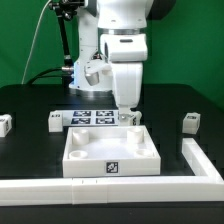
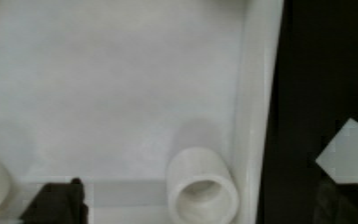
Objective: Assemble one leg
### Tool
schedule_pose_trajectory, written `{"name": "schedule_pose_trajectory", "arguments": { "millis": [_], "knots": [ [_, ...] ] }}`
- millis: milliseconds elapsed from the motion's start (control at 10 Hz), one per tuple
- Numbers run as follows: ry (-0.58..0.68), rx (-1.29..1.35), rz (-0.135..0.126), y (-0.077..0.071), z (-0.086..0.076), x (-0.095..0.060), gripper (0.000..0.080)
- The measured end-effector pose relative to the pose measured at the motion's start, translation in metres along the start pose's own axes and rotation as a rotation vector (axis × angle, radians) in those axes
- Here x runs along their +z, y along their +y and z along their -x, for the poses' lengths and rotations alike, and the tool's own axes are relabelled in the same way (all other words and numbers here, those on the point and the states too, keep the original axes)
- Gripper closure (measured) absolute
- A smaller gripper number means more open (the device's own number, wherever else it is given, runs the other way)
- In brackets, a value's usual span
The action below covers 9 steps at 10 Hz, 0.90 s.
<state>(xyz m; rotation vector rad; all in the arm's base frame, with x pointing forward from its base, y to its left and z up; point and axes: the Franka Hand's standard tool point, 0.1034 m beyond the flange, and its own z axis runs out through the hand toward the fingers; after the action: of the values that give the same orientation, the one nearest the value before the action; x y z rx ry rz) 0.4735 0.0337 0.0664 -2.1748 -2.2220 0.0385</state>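
**Exterior and wrist views, one moment.** The gripper [image 1: 125, 113] is shown lowered over a far corner of the square panel [image 1: 90, 148], on the exterior view's right side of that panel. In the wrist view a round socket [image 2: 202, 188] in the panel is seen close beneath the tool. One dark finger [image 2: 60, 203] is visible there. Its partner is only faint against the black table [image 1: 30, 150], but the jaws are apart and not clamped on anything.

Four legs are seen on the table, all clear of the panel, but one right beside the tool.
- Leg A [image 1: 190, 122] lies to the exterior view's right of the gripper.
- Leg B [image 1: 55, 121] lies to the exterior view's left of it, past the marker board [image 1: 92, 117].
- Leg C [image 1: 5, 124] lies farther the same way.

A and B are judged about equally near and C the most remote. The long axis of each is too small to be read. A white shape [image 2: 354, 160] beside the panel is the fourth leg.

With nothing held, a rise and a sideways pass to the fourth leg would be called for.
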Motion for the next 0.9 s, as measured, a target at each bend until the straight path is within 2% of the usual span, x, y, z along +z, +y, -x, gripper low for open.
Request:
{"name": "schedule_pose_trajectory", "arguments": {
  "millis": [400,700,900],
  "knots": [
    [0.003,-0.011,0.004,-0.002,0.001,0.004,0.0150],
    [0.018,-0.005,-0.018,-0.021,0.011,0.037,0.0150],
    [0.022,-0.006,-0.015,-0.025,0.013,0.049,0.0150]
  ]
}}
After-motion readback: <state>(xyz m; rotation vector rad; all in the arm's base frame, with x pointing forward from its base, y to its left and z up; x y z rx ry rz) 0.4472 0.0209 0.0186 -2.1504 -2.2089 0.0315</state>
